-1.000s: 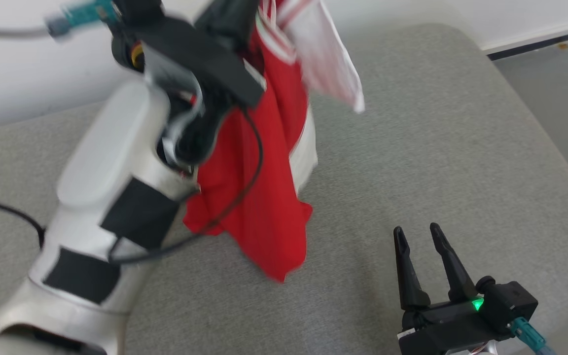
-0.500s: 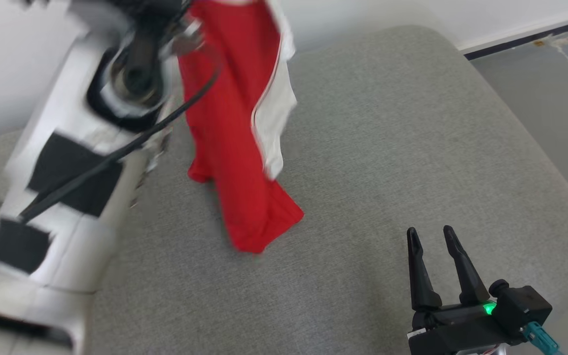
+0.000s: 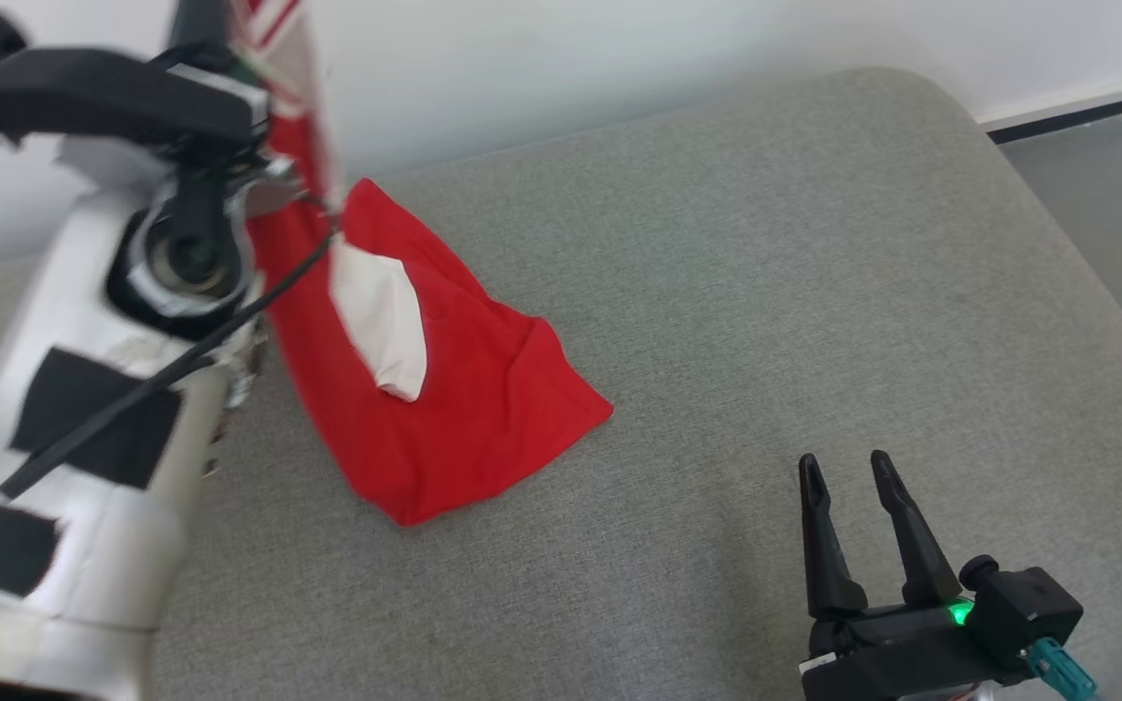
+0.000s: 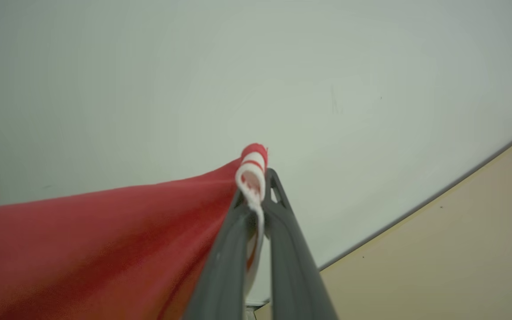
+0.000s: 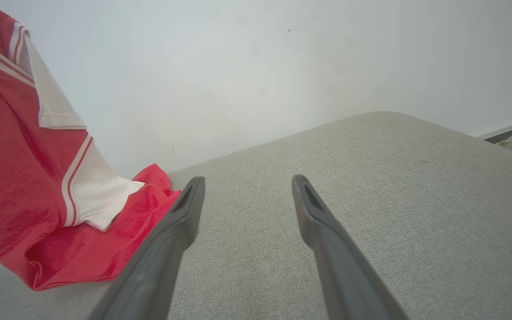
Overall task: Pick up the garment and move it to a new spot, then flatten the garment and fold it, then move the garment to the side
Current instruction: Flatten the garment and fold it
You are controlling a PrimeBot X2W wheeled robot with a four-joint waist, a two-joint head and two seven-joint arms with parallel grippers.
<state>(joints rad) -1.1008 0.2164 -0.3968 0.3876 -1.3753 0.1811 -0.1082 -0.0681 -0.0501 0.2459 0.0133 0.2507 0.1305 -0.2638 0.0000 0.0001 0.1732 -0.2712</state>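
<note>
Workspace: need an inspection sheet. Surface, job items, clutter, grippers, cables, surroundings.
Surface: grey fabric cushion, rounded far corner, bare apart from the shirt.
Job's things: red shirt with white sleeves, striped top edge held up, lower part lying crumpled on the cushion.
Clutter: nothing seen.
Grippers: left gripper shut on the shirt's striped edge, raised near the wall; right gripper open and empty, low over the cushion's near right part, apart from the shirt.
Cables: black cable runs along the left arm, close to the hanging cloth; teal plug at the right gripper's base.
Surroundings: white wall behind the cushion; grey floor to the right.
</note>
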